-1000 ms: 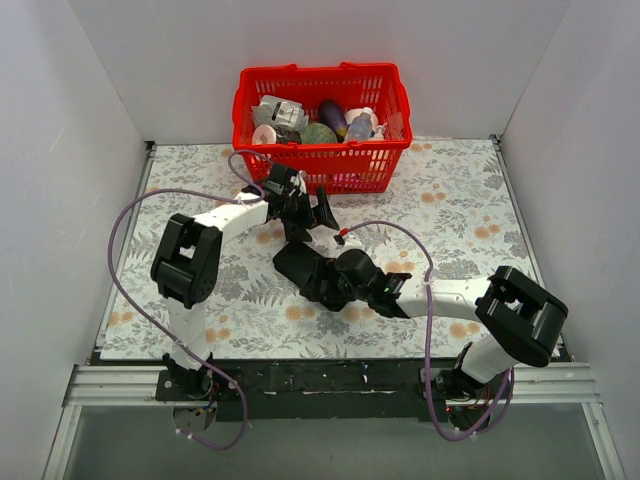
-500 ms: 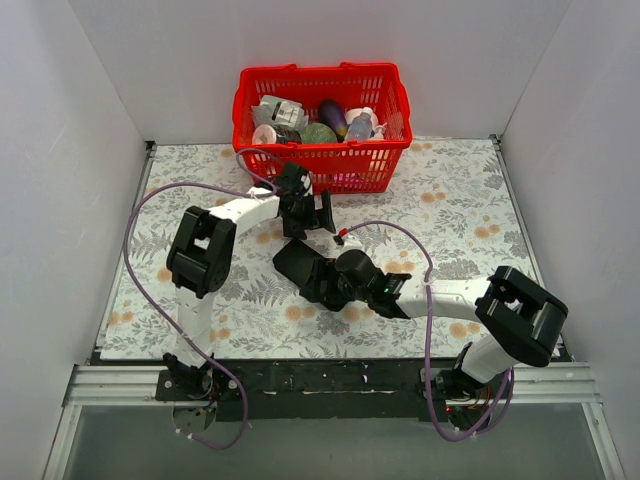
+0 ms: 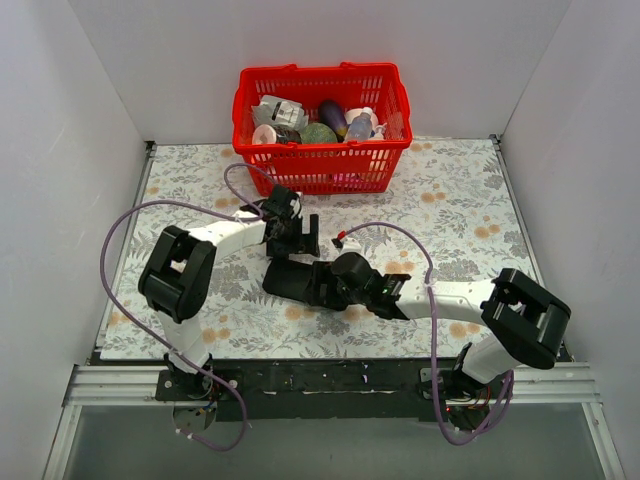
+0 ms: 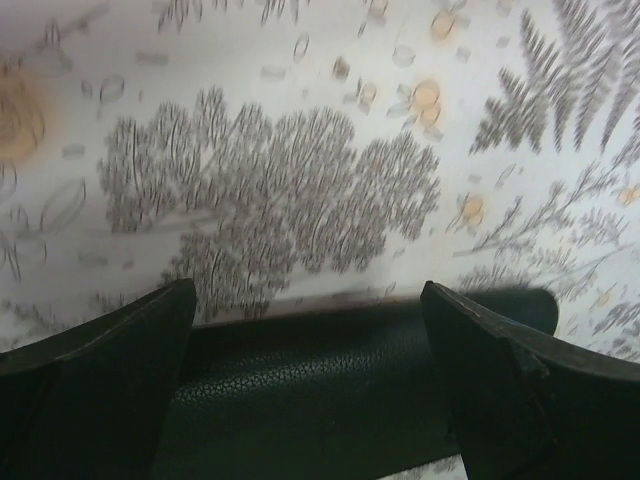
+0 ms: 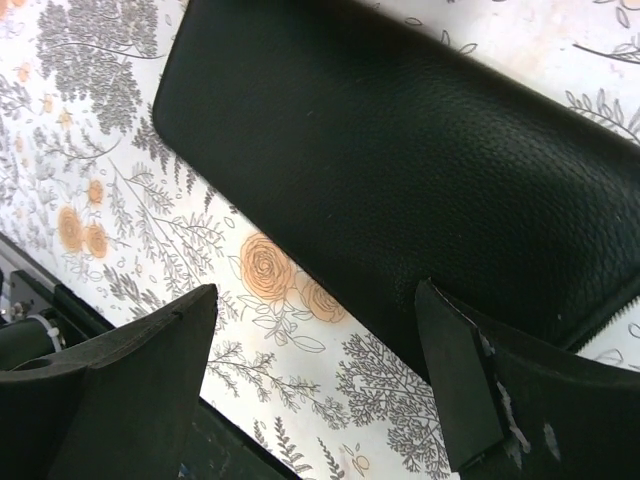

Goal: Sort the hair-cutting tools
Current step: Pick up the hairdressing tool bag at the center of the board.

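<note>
The left arm has swung slightly left, and the black case point(image 3: 285, 280) now lies flatter at frame centre, long axis left-right. Above it the left gripper point(image 4: 308, 300) and right gripper point(image 5: 315, 292) hover, jaws spread and empty (scissors and comb unseen, probably inside).

The basket point(image 3: 320, 147) stands at the middle of the worktop's point(image 3: 460, 210) far edge. In front of it, nearer the arms, the case point(image 3: 285, 280) lies flat. The left claw point(image 3: 303, 240) hangs over the case's far edge and the right claw point(image 3: 322, 285) over its right part.
</note>
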Controlling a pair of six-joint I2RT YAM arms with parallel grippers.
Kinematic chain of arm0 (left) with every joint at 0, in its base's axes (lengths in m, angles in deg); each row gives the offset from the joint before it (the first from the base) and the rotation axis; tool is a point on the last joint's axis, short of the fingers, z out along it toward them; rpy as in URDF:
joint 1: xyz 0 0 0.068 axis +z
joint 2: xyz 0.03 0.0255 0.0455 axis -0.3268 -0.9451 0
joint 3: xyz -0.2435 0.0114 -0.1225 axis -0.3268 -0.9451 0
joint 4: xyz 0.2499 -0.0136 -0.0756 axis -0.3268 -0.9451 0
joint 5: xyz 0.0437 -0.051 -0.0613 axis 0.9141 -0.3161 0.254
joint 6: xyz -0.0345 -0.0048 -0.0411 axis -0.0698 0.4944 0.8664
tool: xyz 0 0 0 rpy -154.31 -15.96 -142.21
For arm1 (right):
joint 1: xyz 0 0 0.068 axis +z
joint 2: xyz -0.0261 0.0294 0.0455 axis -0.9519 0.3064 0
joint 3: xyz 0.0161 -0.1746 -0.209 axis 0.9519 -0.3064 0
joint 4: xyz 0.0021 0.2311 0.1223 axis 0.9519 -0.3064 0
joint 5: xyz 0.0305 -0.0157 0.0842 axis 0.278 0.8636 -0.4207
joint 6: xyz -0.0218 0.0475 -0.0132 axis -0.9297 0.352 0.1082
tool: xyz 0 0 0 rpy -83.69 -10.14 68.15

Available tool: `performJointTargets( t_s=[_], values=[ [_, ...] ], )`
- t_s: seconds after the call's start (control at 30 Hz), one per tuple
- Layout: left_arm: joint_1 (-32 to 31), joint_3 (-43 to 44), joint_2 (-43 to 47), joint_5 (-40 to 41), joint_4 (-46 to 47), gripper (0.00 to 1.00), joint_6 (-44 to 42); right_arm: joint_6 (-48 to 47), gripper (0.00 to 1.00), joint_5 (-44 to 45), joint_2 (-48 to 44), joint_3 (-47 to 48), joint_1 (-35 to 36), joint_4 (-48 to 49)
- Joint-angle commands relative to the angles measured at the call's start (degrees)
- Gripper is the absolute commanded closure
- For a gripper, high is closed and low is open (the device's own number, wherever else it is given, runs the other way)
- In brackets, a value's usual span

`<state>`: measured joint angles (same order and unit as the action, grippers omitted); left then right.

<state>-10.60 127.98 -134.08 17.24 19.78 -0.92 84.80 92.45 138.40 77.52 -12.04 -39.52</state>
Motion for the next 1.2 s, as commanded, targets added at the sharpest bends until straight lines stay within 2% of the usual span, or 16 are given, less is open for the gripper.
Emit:
performJointTargets(
  t_s=[0.0, 0.27, 0.6, 0.83, 0.97, 1.17],
  values=[
    [-0.92, -6.30, 5.87, -4.11, -9.79, 0.02, 2.75, 0.89, 0.11, 5.99, -0.19, 0.71, 0.97, -14.58],
    [-1.53, -15.78, 16.59, -13.78, -5.66, 0.02, 9.26, 2.47, 0.11, 9.59, -0.20, 2.47, 1.49, -21.26],
    [-5.39, -28.27, 25.92, -18.36, 3.39, 0.02, 19.89, 3.70, 0.10, 8.89, 5.78, 6.15, 1.49, -21.53],
    [-8.82, -28.45, 24.70, -18.89, 7.70, 0.02, 24.20, 1.07, 0.09, 10.21, 9.47, 9.32, 0.35, -21.53],
    [-11.72, -28.45, 23.82, -17.66, 9.37, 0.02, 26.05, -1.13, 0.09, 8.11, 10.18, 9.59, -2.98, -20.39],
    [-12.08, -27.76, 26.36, -15.65, 6.66, 0.02, 23.43, -2.19, 0.09, 7.14, 8.69, 8.62, -4.04, -19.95]
  ],
)
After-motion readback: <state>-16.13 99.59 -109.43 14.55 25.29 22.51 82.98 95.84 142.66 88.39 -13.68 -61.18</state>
